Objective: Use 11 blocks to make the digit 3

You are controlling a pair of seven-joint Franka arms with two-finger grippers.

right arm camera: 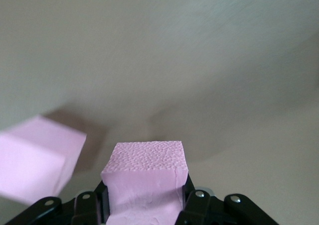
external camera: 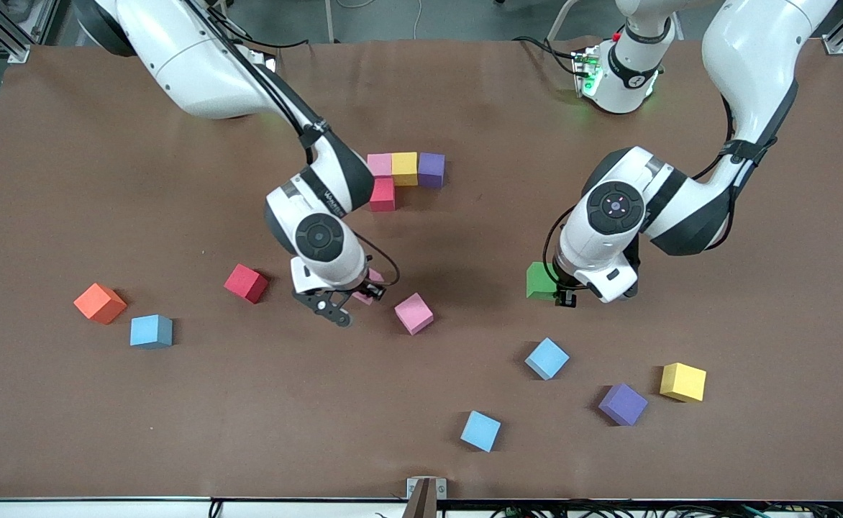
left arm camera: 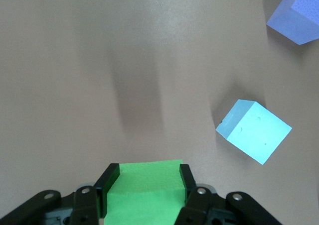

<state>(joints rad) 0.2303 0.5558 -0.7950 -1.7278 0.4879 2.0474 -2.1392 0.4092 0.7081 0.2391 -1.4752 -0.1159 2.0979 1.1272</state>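
Now, front view: right gripper (external camera: 355,296) holds a pink block (external camera: 372,282) beside another pink cube (external camera: 413,313); left gripper (external camera: 559,288) holds the green block (external camera: 541,280); bare desk (external camera: 177,417) around.
Left wrist view: jaws shut on green block (left arm camera: 144,190); blue cube (left arm camera: 254,131) apart.
Right wrist view: jaws clamp pink block (right arm camera: 147,177).

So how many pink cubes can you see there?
3. One pink cube sits in the joined group beside the yellow cube. One lies loose on the table, nearer the front camera. One is held in the right gripper. None seem hidden.
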